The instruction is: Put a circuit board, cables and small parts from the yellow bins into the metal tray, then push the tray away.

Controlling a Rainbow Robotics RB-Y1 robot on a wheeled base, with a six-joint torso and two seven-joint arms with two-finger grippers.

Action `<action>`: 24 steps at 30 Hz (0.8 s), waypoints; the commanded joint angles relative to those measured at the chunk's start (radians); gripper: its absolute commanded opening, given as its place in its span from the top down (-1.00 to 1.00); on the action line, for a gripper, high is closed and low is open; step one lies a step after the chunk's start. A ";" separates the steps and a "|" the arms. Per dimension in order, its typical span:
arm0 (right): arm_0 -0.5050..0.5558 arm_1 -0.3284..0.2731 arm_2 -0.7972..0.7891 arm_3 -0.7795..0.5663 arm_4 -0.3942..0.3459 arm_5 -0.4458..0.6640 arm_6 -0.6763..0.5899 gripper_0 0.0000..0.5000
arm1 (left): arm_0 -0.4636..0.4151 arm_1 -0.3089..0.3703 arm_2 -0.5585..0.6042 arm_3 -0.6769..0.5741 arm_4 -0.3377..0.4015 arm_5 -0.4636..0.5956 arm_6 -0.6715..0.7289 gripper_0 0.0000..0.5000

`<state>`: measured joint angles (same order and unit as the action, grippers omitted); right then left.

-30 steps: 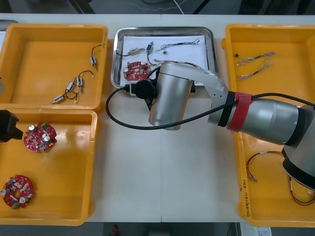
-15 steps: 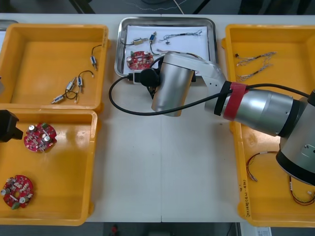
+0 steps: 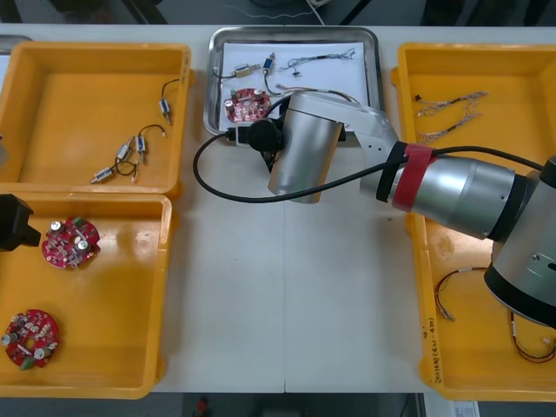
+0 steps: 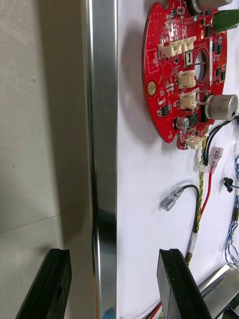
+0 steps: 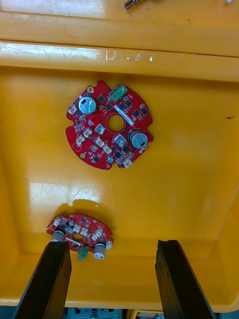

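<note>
The metal tray point(image 3: 211, 87), white inside, lies at the table's far middle. It holds a round red circuit board point(image 3: 244, 104), thin cables point(image 3: 321, 59) and a small metal part point(image 3: 248, 72). My right arm's wrist point(image 3: 300, 156) hangs over the tray's near rim. In the right wrist view my right gripper point(image 4: 112, 286) is open, one finger on each side of the shiny rim point(image 4: 102, 149). The board point(image 4: 186, 70) and a red and yellow cable point(image 4: 201, 199) lie just beyond. My left gripper point(image 5: 112, 284) hangs open over two circuit boards point(image 5: 109, 125) in the near left bin.
The far left bin point(image 3: 95, 52) holds small metal parts point(image 3: 130, 152) on black leads. The near left bin point(image 3: 130, 295) has two boards point(image 3: 69, 241). Both right bins point(image 3: 408, 104) hold cables point(image 3: 447, 117). A black hose point(image 3: 208, 187) loops off the right wrist.
The tray has slid away from me with the right wrist behind it, most of it in the first half second. The left arm has stayed still.
</note>
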<state>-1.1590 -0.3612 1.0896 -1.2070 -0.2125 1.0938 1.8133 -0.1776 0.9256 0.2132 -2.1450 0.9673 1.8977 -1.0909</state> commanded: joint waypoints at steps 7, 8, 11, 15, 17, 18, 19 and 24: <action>0.001 0.025 -0.134 -0.124 -0.048 0.115 0.023 -1.00 | 0.015 0.041 0.029 -0.027 -0.010 -0.008 -0.104 -1.00; 0.007 0.025 -0.142 -0.140 -0.048 0.129 0.023 -1.00 | 0.015 0.041 0.029 -0.027 -0.010 -0.008 -0.104 -1.00; 0.042 0.025 -0.186 -0.224 -0.044 0.218 0.020 -1.00 | 0.015 0.041 0.029 -0.027 -0.010 -0.008 -0.104 -1.00; 0.101 0.025 -0.238 -0.368 -0.027 0.354 0.017 -1.00 | 0.015 0.041 0.029 -0.027 -0.010 -0.008 -0.104 -1.00; 0.127 0.022 -0.258 -0.433 -0.021 0.419 0.014 -1.00 | 0.015 0.041 0.029 -0.027 -0.010 -0.008 -0.104 -1.00; 0.145 0.016 -0.272 -0.476 -0.015 0.460 0.012 -1.00 | 0.015 0.041 0.029 -0.027 -0.010 -0.008 -0.104 -1.00; 0.165 0.010 -0.286 -0.519 -0.010 0.498 0.011 -1.00 | 0.015 0.041 0.029 -0.027 -0.010 -0.008 -0.104 -1.00; 0.260 -0.019 -0.364 -0.687 -0.002 0.640 0.012 -1.00 | 0.015 0.041 0.029 -0.027 -0.010 -0.008 -0.104 -1.00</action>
<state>-0.9579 -0.3591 0.7956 -1.7880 -0.2275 1.6771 1.8133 -0.1776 0.9256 0.2132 -2.1452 0.9673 1.8977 -1.0909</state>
